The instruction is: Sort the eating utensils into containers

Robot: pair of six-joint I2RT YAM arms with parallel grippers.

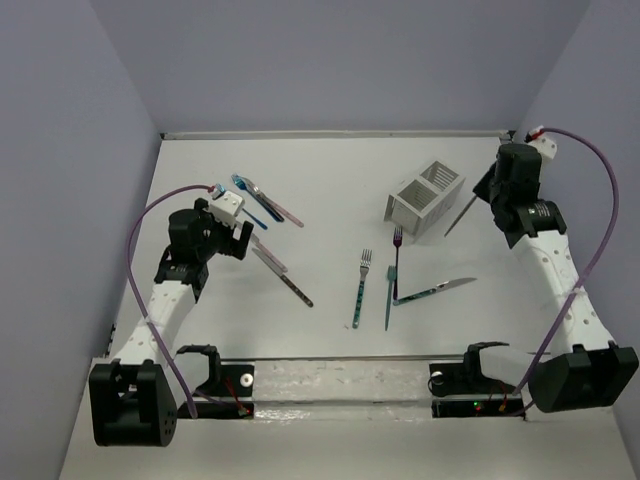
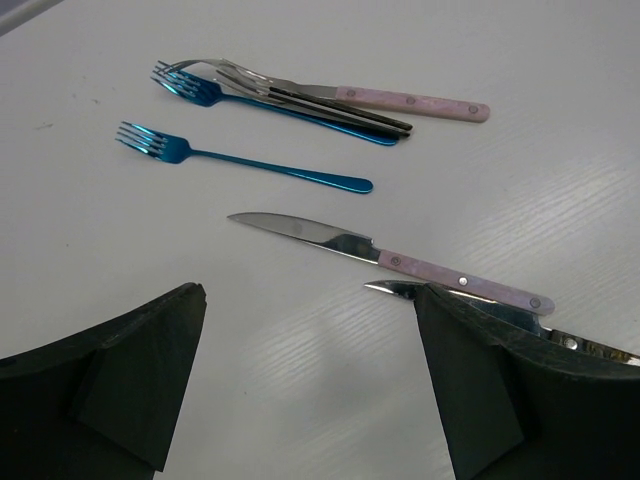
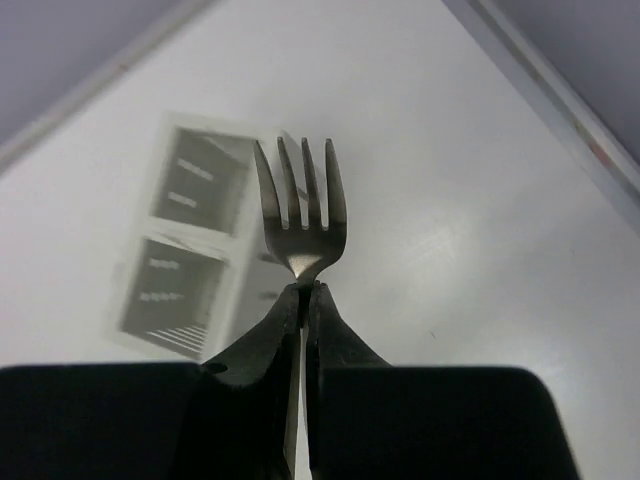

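Observation:
My right gripper (image 3: pixel 305 295) is shut on the neck of a metal fork (image 3: pixel 300 215), tines pointing away, held in the air right of the white two-compartment caddy (image 3: pixel 190 250). In the top view the gripper (image 1: pixel 487 195) holds this fork (image 1: pixel 460 216) slanting down beside the caddy (image 1: pixel 425 198). My left gripper (image 2: pixel 310 380) is open and empty over bare table, just short of a pink-handled knife (image 2: pixel 400 258); a second knife tip (image 2: pixel 392 289) pokes out from behind its right finger. Beyond lie a blue fork (image 2: pixel 240 160) and a stack of forks (image 2: pixel 300 95), one with a pink handle.
In the middle of the table lie a teal-handled fork (image 1: pixel 361 288), a purple fork (image 1: pixel 397 238), another teal-handled utensil (image 1: pixel 389 295) and a knife (image 1: pixel 437 290). A dark-handled knife (image 1: pixel 296 291) lies near my left gripper (image 1: pixel 238 236). Walls close the table at back and sides.

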